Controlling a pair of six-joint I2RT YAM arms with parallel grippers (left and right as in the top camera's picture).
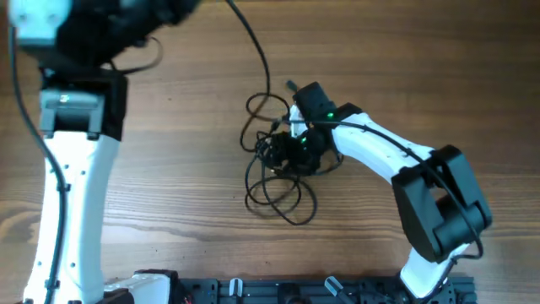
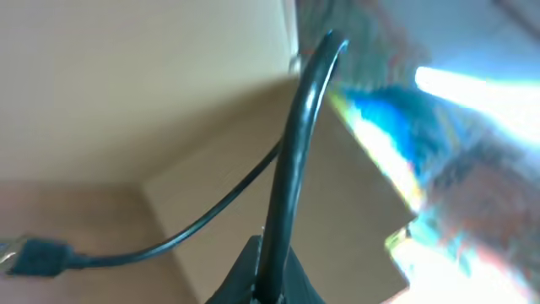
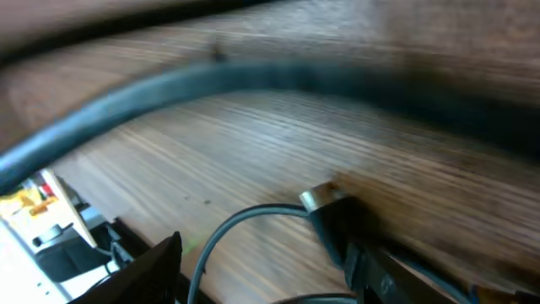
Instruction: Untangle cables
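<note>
The right claw [image 3: 253, 249] stands spread low over the tabletop [image 3: 253, 143], a metal-tipped plug [image 3: 325, 203] just beside one finger. Under it the cables [image 1: 274, 152] lie tangled mid-tabletop, with loose loops on the near side. Farther off, the left claw [image 2: 266, 274] is pressed together, pinching one of the cables running out from the tangle.

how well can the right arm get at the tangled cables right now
Likely yes: the right gripper is down at the cables, fingers apart, a plug end by one finger, and nothing visible blocks it.
</note>
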